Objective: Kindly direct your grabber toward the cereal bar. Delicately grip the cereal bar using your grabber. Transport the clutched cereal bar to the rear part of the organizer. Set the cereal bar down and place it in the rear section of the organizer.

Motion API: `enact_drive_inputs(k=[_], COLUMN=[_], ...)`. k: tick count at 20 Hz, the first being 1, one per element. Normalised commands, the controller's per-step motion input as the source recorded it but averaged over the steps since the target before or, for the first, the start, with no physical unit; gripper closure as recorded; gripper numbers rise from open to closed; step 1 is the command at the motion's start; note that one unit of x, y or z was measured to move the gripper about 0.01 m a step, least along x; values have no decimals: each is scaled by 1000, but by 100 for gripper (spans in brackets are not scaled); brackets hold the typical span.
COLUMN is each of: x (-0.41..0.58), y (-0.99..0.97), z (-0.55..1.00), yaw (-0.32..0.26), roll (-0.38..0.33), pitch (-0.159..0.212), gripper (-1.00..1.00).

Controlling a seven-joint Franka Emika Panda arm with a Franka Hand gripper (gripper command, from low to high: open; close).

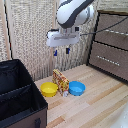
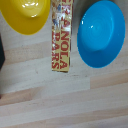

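Exterior view: the claw [image 1: 61, 51] hangs upper centre, fingers apart and holding nothing — directly above the cereal bar [image 1: 60, 81], upright on the table [image 1: 100, 102] between the yellow bowl [image 1: 49, 89] and blue bowl [image 1: 76, 88]. Organizer [image 1: 20, 95] fills lower left.

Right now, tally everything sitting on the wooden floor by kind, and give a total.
Bowls: 2, the yellow bowl and the blue bowl
Cereal bar boxes: 1, the cereal bar standing between the bowls
Organizers: 1, the organizer
Dressers: 1, the dresser
Total: 5
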Motion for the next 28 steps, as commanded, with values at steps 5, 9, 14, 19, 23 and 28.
enact_drive_inputs(k=[5,9,14,19,23,28], x=[-121,-134,-58,44,376,413], y=[38,114,104,150,132,49], z=[-530,-539,-403,-375,-291,-261], yaw=[0,-22,-9,-5,0,6], roll=[-18,-35,-47,-83,-75,-48], pitch=[41,94,95,71,4,0], gripper=[-100,-100,-100,-100,-100,-100])
